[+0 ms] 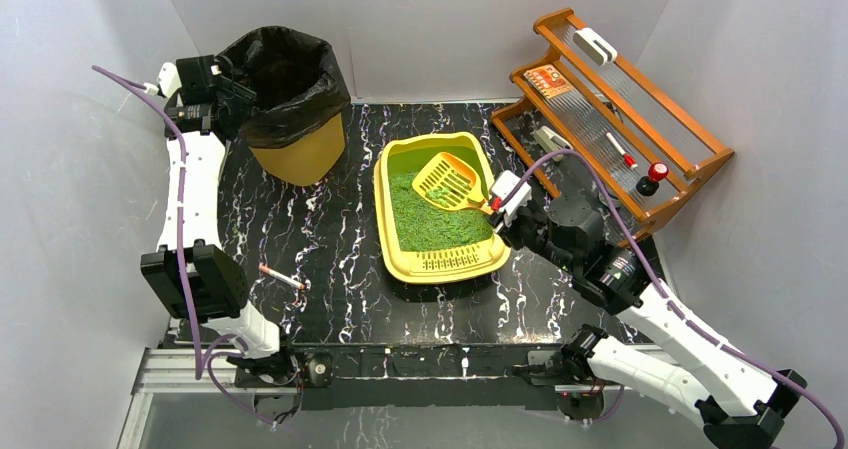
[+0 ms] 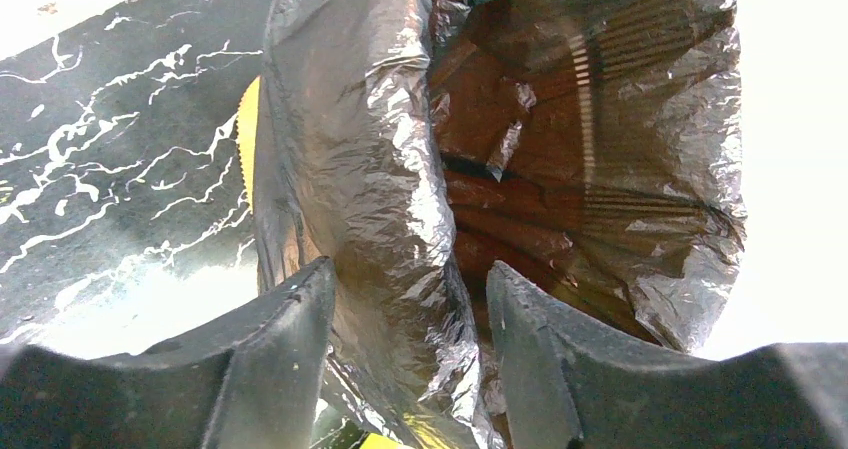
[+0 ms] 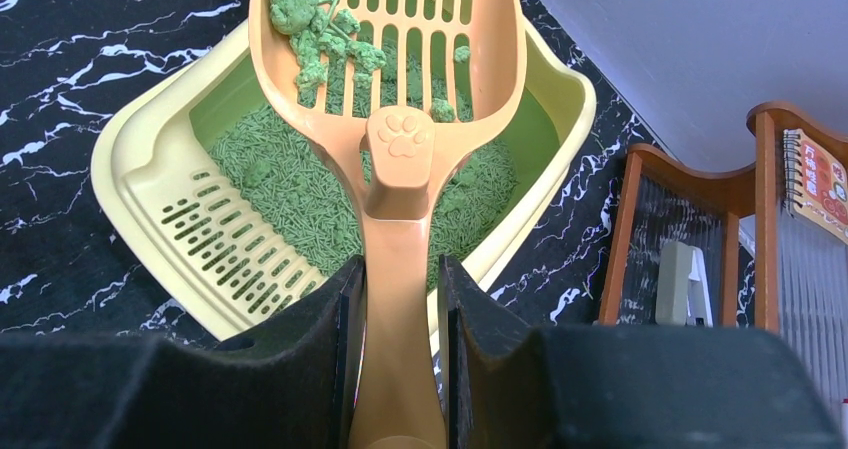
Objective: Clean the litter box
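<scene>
Over the litter box, right jaws clamp the scoop; left jaws straddle bag rim, grip unclear.

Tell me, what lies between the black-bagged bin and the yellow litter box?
Only a bare strip of marbled table, seen in the top view; bin and litter box stand apart.

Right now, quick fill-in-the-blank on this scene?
1. The right end effector grips the orange scoop by its ____.
2. The scoop holds ____ clumps over the litter box.
3. The left end effector straddles the rim of the bin's black ____.
Missing: handle; green; bag.
</scene>
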`<state>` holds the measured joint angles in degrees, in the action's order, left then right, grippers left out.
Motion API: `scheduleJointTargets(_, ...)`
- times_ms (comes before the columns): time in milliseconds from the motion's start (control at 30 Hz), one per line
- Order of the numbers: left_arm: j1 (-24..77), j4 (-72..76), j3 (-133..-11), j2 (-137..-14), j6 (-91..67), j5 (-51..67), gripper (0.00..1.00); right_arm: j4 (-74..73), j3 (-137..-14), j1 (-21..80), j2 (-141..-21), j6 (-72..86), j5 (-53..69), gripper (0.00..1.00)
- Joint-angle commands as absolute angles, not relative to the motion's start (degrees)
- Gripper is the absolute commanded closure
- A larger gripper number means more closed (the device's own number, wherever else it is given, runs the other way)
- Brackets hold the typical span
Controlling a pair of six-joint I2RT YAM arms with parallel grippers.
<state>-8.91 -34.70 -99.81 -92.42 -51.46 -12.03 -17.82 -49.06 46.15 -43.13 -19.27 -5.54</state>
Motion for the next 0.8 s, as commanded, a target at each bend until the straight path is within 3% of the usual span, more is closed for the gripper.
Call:
scheduleJointTargets(0, -9.31, -33.79, -100.02, -92.75, -51.0, -8.46, 0.47, -16.69, -51.71, 46.21, -43.1, -19.08, -5.09, 1.0)
scheduleJointTargets(367, -9.32, -37.25, -102.35, -94.31, -48.15, -10.42, 0.53, -16.45, -53.57, 46.23, -44.08, -17.96, -3.79, 1.0)
scheduleJointTargets(533, -9.32, -37.49, -103.35, -94.08, -46.88, -10.38, 0.68, -16.66, -54.15, 46.22, -44.25, -17.96, -3.2, 1.0)
scheduleJointTargets(767, -9.32, -41.26, -107.97, -93.05, -43.79, -11.06, 0.81, -19.66, -57.49, 46.23, -44.81, -19.78, -3.76, 1.0)
